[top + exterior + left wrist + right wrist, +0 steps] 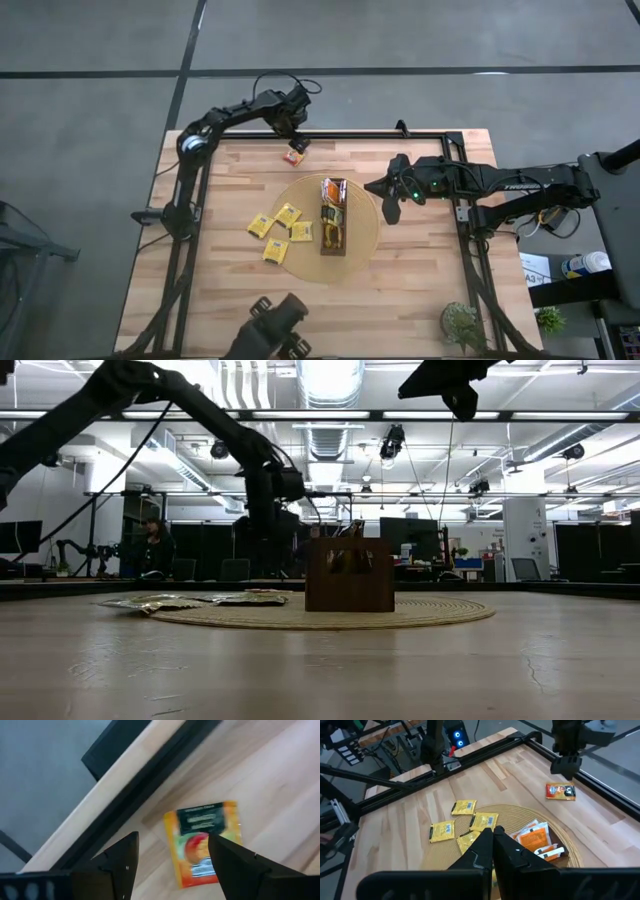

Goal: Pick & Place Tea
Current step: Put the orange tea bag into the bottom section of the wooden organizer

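Left gripper [296, 141]: hovers over the table's far edge, fingers [122, 865] spread apart with nothing between them, directly above the orange sachet.
Orange sachet [202, 841]: lies flat on the bare wood [420, 290], alone, apart from the round mat.
Right gripper [492, 842]: fingers pressed together, empty, raised beside the mat's right rim.
Yellow sachets [276, 232]: four, lying at the mat's left edge.
Tray [333, 216]: on the round mat [365, 245], holding more sachets.

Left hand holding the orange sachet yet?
No, the left hand is open above the orange sachet, which lies flat on the table.
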### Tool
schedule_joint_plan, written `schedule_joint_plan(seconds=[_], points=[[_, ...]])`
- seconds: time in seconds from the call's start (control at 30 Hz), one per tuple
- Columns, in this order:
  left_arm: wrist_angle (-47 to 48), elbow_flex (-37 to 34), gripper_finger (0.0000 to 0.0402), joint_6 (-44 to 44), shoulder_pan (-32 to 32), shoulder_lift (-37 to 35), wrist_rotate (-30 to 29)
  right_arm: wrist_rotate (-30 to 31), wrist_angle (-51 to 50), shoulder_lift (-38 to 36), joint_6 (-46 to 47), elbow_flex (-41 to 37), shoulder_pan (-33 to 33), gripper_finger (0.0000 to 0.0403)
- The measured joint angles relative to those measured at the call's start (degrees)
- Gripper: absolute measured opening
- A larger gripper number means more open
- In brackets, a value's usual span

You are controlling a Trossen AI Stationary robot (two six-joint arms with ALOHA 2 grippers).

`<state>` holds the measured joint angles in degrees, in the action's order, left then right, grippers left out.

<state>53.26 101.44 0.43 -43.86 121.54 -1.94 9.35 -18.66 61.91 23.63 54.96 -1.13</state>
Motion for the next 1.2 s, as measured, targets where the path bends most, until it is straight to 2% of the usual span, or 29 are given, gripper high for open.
schedule_joint_plan(seconds=[0.17,0.97,1.1,1.2], points=[[-0.2,-0.4,0.0232,-0.1,-1.1,0.0,3.0,1.4,0.0,0.0,0.0,0.0,0.0,0.0008],[-2.5,-0.3,0.0230,-1.2,-0.8,5.8,3.6,1.4,0.0,0.0,-0.4,0.0,0.0,0.0008],[-2.4,-0.3,0.0205,-1.4,-0.8,6.4,3.4,1.5,0.0,0.0,-0.5,0.0,0.0,0.0008],[-2.3,-0.2,0.0148,-1.5,-0.8,6.5,3.0,1.8,0.0,0.0,-0.6,0.0,0.0,0.0008]])
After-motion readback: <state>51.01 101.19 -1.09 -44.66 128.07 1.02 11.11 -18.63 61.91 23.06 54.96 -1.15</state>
